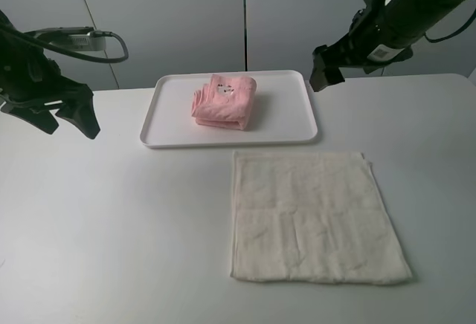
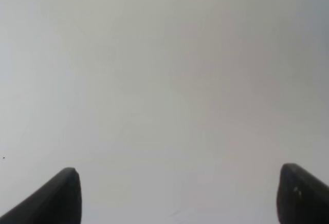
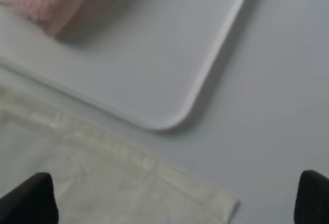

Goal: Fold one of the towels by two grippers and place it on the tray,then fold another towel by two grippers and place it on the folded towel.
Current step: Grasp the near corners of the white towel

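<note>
**Half done: pink towel on the tray, cream towel yet to be folded**

Nearest the camera, the cream towel (image 1: 316,216) lies spread flat on the worktop (image 1: 111,227), a rough square with no fold in it beyond faint creases. Its far edge sits just in front of the tray's near rim, apart from it. Nothing touches it.

Beyond it, the tray (image 1: 286,112) rests on the worktop. The pink towel (image 1: 224,101) lies on it, near the tray's middle, folded into a small thick bundle. So the first half of the job looks finished: one towel folded and delivered.

Farthest back, both hands hang above the worktop, clear of the cloth. The left hand (image 1: 69,125) is off to the left, well apart from the tray. Its fingers are spread wide with only bare worktop between them, as its wrist view shows. The right hand (image 1: 326,79) hovers by the tray's far right corner. It is likewise spread and empty, and its wrist view looks down on the tray's corner and the cream towel's edge.

What remains, as I judge it, is the whole second half:
- Both hands must take the cream towel.
- They fold it.
- They lay it on top of the pink bundle.
</note>
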